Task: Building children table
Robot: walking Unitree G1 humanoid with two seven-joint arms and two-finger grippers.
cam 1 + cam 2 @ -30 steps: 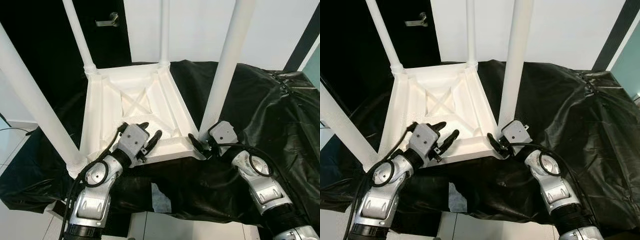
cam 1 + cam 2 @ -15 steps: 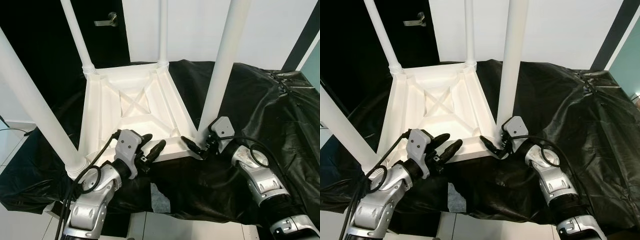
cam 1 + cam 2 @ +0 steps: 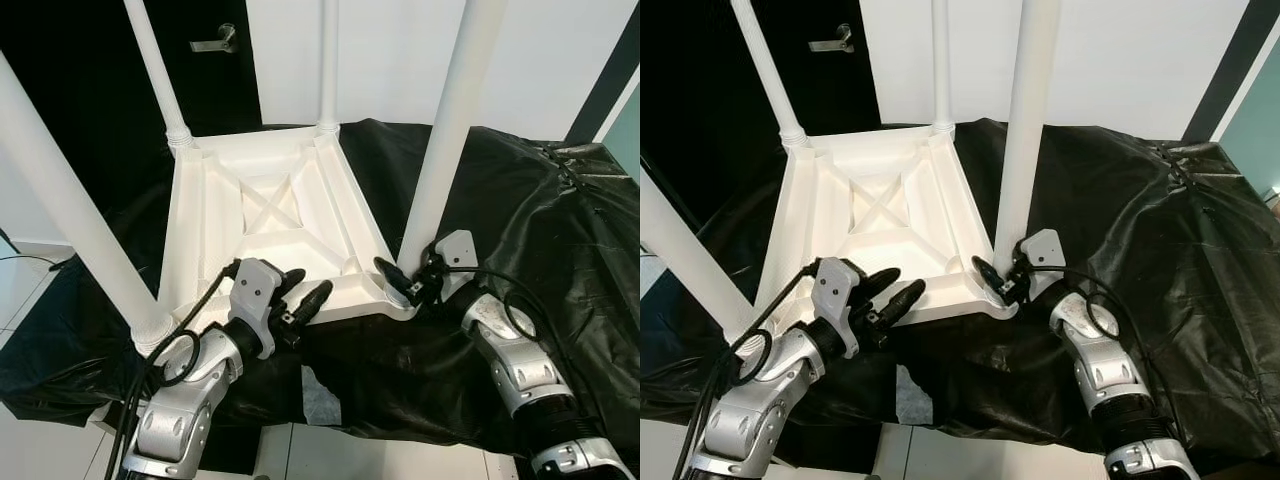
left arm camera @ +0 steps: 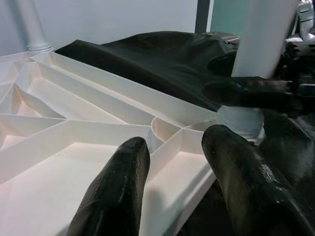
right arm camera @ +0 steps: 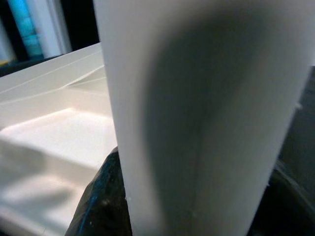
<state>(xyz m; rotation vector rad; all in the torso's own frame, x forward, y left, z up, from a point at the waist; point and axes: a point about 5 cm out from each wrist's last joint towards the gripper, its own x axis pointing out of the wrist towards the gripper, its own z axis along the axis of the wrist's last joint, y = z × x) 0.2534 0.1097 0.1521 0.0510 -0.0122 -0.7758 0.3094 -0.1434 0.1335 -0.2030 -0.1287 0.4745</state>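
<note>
The white children's table (image 3: 270, 215) lies upside down on a black plastic sheet (image 3: 520, 200), its legs pointing up. My left gripper (image 3: 308, 283) is open at the table's near rim, its fingers (image 4: 118, 187) hovering over the ribbed underside. My right gripper (image 3: 405, 280) sits at the base of the near right leg (image 3: 440, 150). In the right wrist view that leg (image 5: 197, 98) stands between the two black fingers (image 5: 103, 196), which press against both its sides.
Three more white legs rise from the other corners: near left (image 3: 70, 210), far left (image 3: 158, 70), far middle (image 3: 328, 60). A dark door with a metal handle (image 3: 215, 42) is behind. The sheet's crumpled folds spread to the right; white floor shows below.
My left gripper shifted and turned a little at the near rim. My right gripper turned a little at the base of the near right leg.
</note>
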